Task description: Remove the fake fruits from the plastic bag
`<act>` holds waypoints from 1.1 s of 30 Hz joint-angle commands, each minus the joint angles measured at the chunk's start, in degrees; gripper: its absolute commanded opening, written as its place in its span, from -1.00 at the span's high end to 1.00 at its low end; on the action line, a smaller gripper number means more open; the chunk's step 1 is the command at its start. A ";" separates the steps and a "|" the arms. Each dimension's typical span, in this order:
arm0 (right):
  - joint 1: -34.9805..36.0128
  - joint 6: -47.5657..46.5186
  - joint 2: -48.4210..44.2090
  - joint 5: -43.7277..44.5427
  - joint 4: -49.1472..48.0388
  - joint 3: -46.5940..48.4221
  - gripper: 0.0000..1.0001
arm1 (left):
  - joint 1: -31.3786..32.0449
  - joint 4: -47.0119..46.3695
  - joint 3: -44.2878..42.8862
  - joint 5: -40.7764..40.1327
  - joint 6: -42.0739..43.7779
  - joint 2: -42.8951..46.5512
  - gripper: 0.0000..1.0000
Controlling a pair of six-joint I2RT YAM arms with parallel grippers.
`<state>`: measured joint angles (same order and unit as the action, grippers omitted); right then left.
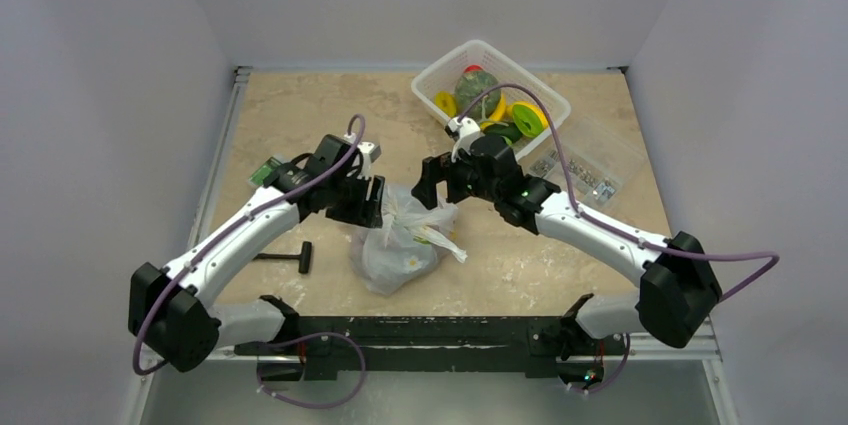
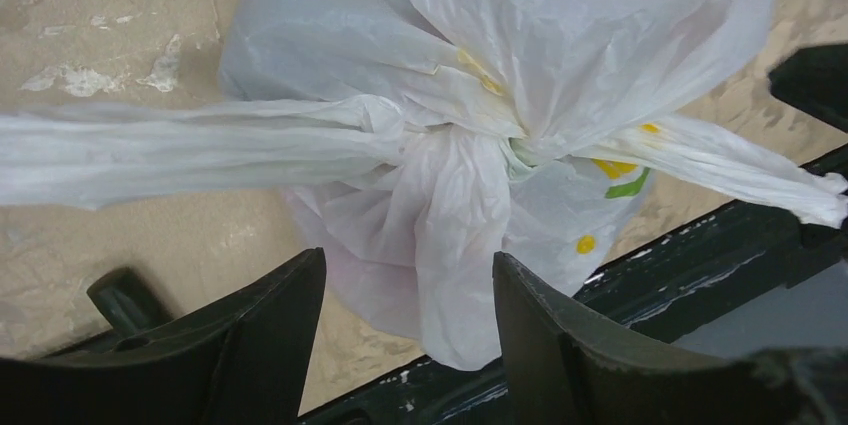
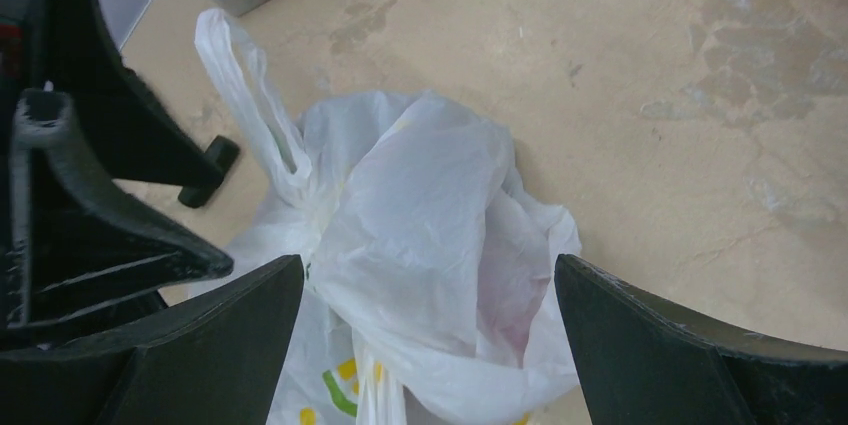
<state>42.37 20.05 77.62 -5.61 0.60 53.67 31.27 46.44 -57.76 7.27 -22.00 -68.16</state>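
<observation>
The plastic bag [image 1: 400, 245] sits mid-bench [image 1: 300, 115] between both arms, its top bunched into a knot [image 2: 510, 150]. The fake fruits are hidden inside, with only a reddish tint showing through the film in the right wrist view. Your left gripper [image 2: 408, 260] is partly apart, straddling a fold below the knot and clamping nothing. Your right gripper [image 3: 430, 265] is spread wide over the bag, empty. You're at the bag-opening step, no fruit out yet. Next you probably pinch a loop handle [image 3: 250, 105] and pull against the other side to loosen the mouth.
</observation>
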 commanded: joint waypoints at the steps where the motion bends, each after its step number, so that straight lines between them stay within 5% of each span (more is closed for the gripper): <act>1: 0.39 2.61 -4.19 -2.78 6.50 2.35 -0.98 | 0.12 1.91 -4.36 3.58 7.42 -4.88 -0.22; 7: 1.64 4.27 -5.18 -1.57 10.00 2.82 -0.98 | 0.03 -0.78 -2.06 8.93 7.65 -8.08 -0.19; 13: 6.71 10.01 -5.89 7.15 9.59 1.67 -0.80 | 0.03 -0.09 -0.71 7.43 8.36 -7.27 0.34; 17: 11.28 13.64 -3.23 14.29 10.09 3.11 -0.28 | 0.10 0.52 -0.78 4.46 9.34 -5.13 0.70; 23: 14.77 14.88 -0.70 19.55 6.82 1.97 -0.30 | 0.02 0.85 -0.14 3.00 10.05 -3.65 0.99; 30: 15.76 14.93 4.61 23.02 6.82 4.94 -0.36 | 0.03 0.72 -0.52 3.71 10.40 -4.28 1.00; 33: 16.14 15.36 6.31 24.22 6.21 5.60 -0.36 | 0.05 0.57 -0.45 3.90 10.33 -4.52 0.51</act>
<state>57.76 34.06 82.70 14.61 9.39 56.21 31.27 47.53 -58.24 11.29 -12.47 -73.10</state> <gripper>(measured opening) 0.675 0.104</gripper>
